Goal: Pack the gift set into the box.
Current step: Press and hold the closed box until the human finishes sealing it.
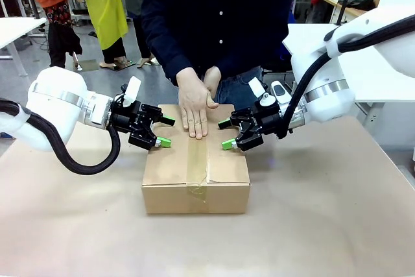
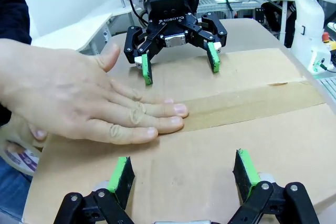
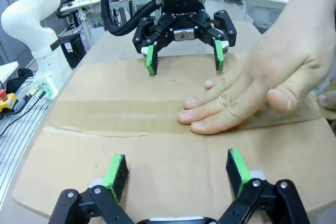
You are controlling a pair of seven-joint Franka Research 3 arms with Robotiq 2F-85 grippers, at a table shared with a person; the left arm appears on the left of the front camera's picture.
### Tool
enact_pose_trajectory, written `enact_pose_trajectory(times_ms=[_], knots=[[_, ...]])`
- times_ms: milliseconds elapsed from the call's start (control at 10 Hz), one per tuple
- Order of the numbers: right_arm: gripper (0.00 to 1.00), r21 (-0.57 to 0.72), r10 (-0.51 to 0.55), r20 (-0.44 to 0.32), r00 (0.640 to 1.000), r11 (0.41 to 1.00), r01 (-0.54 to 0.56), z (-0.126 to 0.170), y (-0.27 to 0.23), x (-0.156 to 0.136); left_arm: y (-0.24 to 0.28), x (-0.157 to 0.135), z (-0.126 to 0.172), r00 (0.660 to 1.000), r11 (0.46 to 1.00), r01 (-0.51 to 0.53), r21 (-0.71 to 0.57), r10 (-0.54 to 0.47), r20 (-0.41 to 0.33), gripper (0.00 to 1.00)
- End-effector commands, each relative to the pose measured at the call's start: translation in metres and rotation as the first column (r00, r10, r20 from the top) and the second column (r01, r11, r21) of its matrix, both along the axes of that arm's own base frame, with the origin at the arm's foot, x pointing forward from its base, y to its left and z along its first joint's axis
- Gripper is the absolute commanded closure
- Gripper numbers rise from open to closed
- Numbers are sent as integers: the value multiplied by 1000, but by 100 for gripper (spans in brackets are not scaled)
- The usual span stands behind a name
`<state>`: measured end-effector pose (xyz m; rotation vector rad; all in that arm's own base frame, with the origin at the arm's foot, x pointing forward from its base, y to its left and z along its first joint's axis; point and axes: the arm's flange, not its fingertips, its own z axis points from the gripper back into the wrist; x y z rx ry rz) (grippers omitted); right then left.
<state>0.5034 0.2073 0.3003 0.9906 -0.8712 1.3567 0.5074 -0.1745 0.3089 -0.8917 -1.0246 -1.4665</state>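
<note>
Front view: the box (image 1: 196,176) sits closed on the bench (image 1: 324,225), tape (image 1: 196,167) along its seam, a person's hand (image 1: 193,105) flat on top. Left pincer (image 1: 165,131) and right pincer (image 1: 225,133) hover released at opposite sides of the lid, grasping nothing.

2 white arms with black cables carry black grippers with green pads (image 2: 121,178); the person wears navy sleeves.
</note>
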Motion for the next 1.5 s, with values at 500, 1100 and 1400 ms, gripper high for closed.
enact_pose_trajectory(times_ms=[500,1100,1400], knots=[[0,4,-8,6,1000,1000,8,-2,0,-1,1,0,-2,1000,1000,13,6,-13,0,0],[0,4,-8,6,1000,1000,8,-2,0,-1,1,0,-2,1000,1000,13,6,-13,0,0],[0,2,1,2,1000,1000,-1,1,0,0,0,0,1,1000,1000,2,-3,-2,0,0]])
